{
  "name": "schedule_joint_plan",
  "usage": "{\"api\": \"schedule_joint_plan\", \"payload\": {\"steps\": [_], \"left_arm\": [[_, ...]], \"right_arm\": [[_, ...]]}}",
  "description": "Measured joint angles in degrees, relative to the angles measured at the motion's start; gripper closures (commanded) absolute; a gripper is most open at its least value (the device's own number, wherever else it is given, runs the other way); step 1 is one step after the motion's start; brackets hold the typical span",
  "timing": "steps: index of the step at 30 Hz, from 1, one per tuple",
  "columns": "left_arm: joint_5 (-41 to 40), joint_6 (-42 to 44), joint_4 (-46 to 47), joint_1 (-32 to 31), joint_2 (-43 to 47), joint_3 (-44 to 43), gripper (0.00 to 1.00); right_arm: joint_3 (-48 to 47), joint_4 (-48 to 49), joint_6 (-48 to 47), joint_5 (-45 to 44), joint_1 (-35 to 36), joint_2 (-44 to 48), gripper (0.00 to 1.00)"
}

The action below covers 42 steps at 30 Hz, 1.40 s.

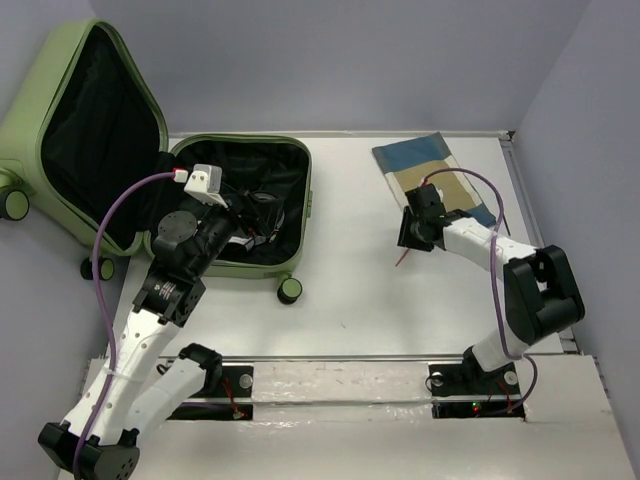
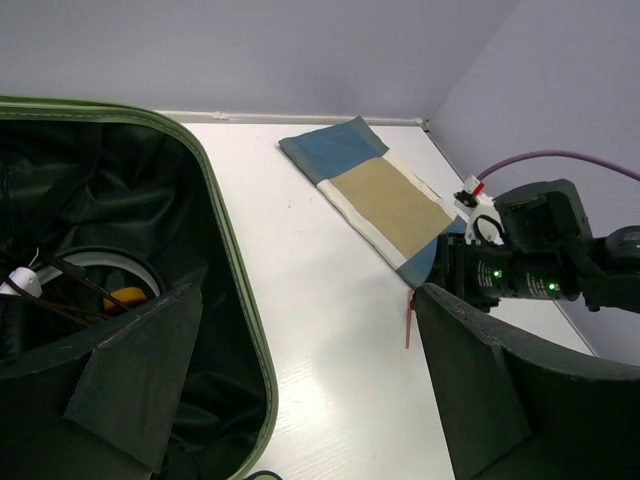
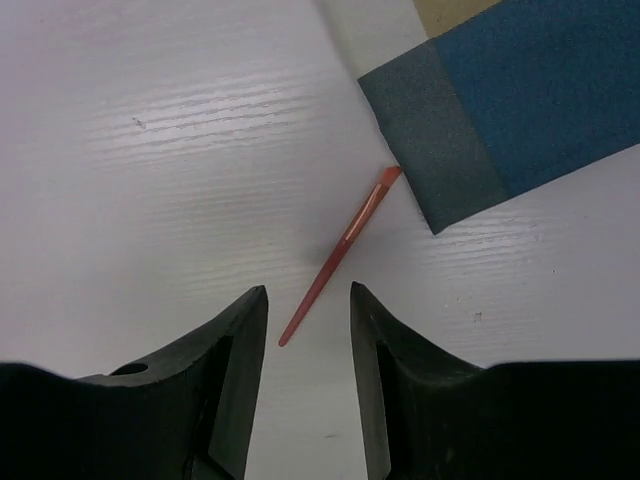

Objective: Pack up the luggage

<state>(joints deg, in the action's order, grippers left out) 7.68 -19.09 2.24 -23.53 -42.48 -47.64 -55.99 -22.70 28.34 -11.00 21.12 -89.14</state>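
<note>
**White bench, lavender walls: right tool over the red stick, luggage far left**

Bench (image 1: 380,300) carries the luggage (image 1: 307,205) at upper left of the top view. Its lid is swung back against the wall and its base lies flat.

Left tool (image 2: 310,295): fingers spread wide, nothing between them, hovering over the base's open interior.

Right tool (image 3: 308,290): closing, fingers parted. It hangs directly above the lower end of a thin red stick (image 3: 340,255).

Key relation: in the right wrist view the stick's long axis runs from lower left to upper right. Its upper tip is at the corner of the folded cloth (image 3: 520,110), and its lower tip sits in the gap between the fingers. Contact with the bench can't be judged.

The right arm is plainly nearer the stick. The luggage lies well apart from it, toward frame left.

Judgement: the grasp needs a straight descent, then a carry leftward across the bench.
</note>
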Motion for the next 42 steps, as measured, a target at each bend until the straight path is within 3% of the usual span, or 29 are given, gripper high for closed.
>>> {"api": "schedule_joint_plan", "payload": {"steps": [12, 17, 25, 30, 34, 37, 39, 40, 42], "left_arm": [[0.24, 0.0, 0.02, -0.07, 0.0, 0.0, 0.01], [0.46, -0.02, 0.02, -0.13, 0.0, 0.0, 0.01], [0.5, 0.0, 0.02, -0.15, -0.02, 0.0, 0.01], [0.52, 0.0, 0.02, -0.15, -0.02, 0.0, 0.01], [0.66, 0.0, 0.02, -0.15, -0.02, 0.0, 0.01], [0.63, 0.0, 0.02, -0.15, -0.02, 0.0, 0.01], [0.61, 0.0, 0.04, -0.15, -0.02, 0.0, 0.01], [0.42, 0.0, -0.02, -0.15, -0.02, 0.0, 0.01], [0.17, 0.02, 0.0, -0.15, 0.0, 0.0, 0.01]], "right_arm": [[-0.52, 1.05, -0.59, -1.2, -0.15, -8.02, 0.69], [-0.5, 1.81, -0.76, -1.27, -0.15, -8.44, 0.93], [0.46, 2.14, -1.14, -0.66, -0.48, -7.17, 0.93], [-0.09, 1.62, -1.77, 3.43, 0.28, -0.04, 0.93], [-10.01, 1.01, -2.01, 6.58, 5.25, 1.2, 0.93], [-27.89, 2.34, -2.21, 11.21, 12.61, -5.53, 0.93], [-37.46, 3.3, -2.08, 13.86, 16.02, -11.21, 0.68], [-46.51, 3.52, -1.95, 15.52, 18.32, -16.24, 0.35], [-59.1, 5.84, -1.05, 18.86, 20.87, -24.52, 0.19]]}}
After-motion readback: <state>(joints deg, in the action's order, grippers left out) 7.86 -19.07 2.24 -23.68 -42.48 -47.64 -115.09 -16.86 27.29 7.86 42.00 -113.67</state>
